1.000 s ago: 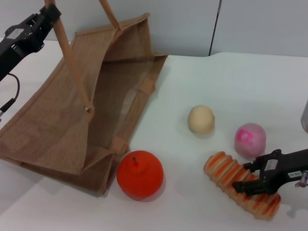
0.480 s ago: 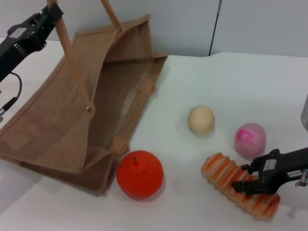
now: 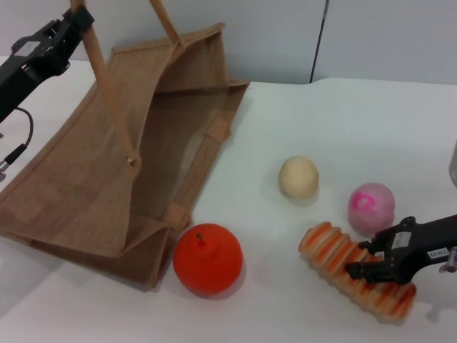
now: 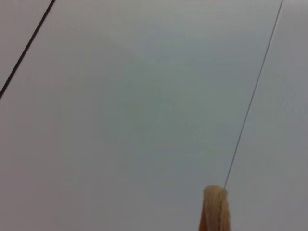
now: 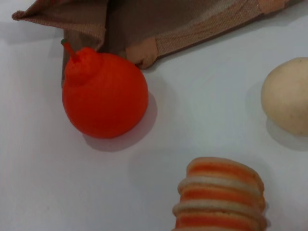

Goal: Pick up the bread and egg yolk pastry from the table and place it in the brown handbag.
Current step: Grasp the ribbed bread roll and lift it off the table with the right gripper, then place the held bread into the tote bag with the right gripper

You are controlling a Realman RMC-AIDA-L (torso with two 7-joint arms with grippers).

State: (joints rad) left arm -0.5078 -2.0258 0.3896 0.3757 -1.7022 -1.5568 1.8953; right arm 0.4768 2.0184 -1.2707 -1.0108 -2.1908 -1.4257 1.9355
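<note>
No brand names for you here: the only labels are small white tags on your left gripper and your right gripper [image 3: 365, 270], and their text is too small to read.

That right gripper sits over the end of the bread [image 3: 355, 271] farthest from the brown handbag [image 3: 121, 164], with its dark fingers [image 3: 357, 271] down on the striped ridges. It's still closing on the loaf, not clamped yet. The bread lies on the white table [image 3: 343, 121], well away from the handbag's open side, with the orange fruit [image 3: 208, 259] between them, right by the bag's near corner.

The egg yolk pastry [image 3: 298, 176] sits on its own past the bread, also clear of the handbag, and a pink ball [image 3: 371, 206] is just beside the bread.

Your left gripper [image 3: 70, 21] is up above the handbag, pinched on one tan handle [image 3: 107, 93], holding the bag's mouth open.
</note>
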